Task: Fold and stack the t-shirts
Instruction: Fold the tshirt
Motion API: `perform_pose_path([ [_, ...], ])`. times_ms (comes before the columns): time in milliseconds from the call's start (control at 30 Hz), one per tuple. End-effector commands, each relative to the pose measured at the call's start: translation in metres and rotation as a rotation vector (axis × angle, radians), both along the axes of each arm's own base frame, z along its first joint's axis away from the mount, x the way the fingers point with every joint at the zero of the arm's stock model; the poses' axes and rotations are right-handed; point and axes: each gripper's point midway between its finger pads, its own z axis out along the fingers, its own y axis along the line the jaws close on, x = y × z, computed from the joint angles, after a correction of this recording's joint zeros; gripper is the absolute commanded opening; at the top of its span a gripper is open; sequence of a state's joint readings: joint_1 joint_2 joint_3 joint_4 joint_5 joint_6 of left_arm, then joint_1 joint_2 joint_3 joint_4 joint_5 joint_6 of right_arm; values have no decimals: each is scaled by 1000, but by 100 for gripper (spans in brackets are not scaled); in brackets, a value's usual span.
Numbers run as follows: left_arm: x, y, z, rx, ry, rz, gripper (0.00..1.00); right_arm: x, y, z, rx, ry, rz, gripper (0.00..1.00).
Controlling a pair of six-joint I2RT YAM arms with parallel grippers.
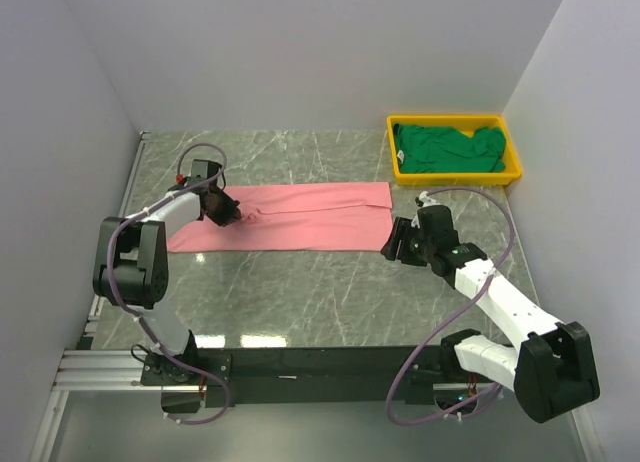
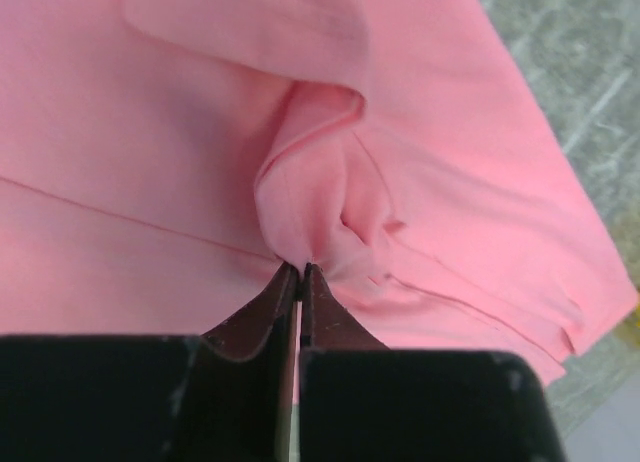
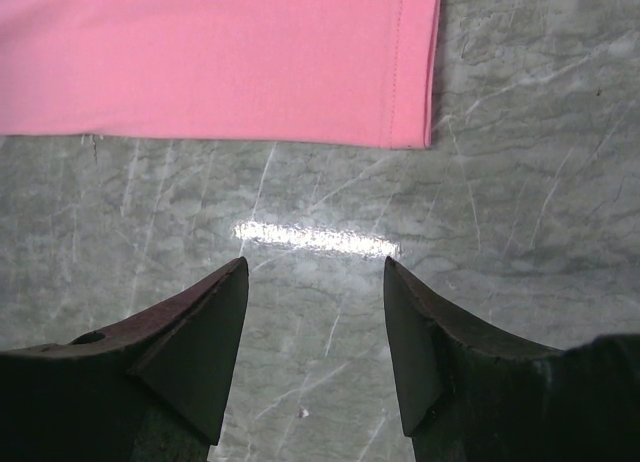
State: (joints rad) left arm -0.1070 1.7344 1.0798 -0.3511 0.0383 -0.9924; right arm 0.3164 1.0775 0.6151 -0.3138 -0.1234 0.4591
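Note:
The pink t-shirt point(image 1: 300, 217) lies flat as a long strip across the middle of the marble table. My left gripper point(image 1: 222, 214) sits on its left part, shut on a pinched ridge of the pink cloth point(image 2: 310, 222). My right gripper point(image 1: 392, 244) hovers over bare table just off the shirt's right lower corner point(image 3: 410, 132), open with nothing between its fingers point(image 3: 205, 322). The dark green t-shirt point(image 1: 448, 148) is bunched up inside the yellow tray point(image 1: 455, 173) at the back right.
White walls close in the table on the left, back and right. The yellow tray stands against the right wall. The arms' black base rail point(image 1: 320, 367) runs along the near edge.

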Motion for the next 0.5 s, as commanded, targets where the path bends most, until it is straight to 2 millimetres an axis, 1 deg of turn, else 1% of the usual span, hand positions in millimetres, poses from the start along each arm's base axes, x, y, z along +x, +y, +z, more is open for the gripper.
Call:
perform_pose_path([
  [0,1,-12,30,-53,-79,17,7,4,4,3,10,-32,17,63],
  [67,-5,-15,26,-62,-69,23,7,3,4,1,11,-26,20,63],
  [133,-8,-17,29,-66,-77,28,8,2,5,0,13,-24,26,63],
  [300,-23,-23,21,-71,-65,18,12,2,8,-5,20,-11,37,63],
  [400,-32,-24,12,-59,-45,9,16,1,9,-8,25,0,45,63],
  [433,-34,-23,10,-59,-42,9,21,0,10,-9,28,5,47,63],
  [467,-37,-24,7,-63,-39,6,23,0,10,-11,27,11,48,63],
])
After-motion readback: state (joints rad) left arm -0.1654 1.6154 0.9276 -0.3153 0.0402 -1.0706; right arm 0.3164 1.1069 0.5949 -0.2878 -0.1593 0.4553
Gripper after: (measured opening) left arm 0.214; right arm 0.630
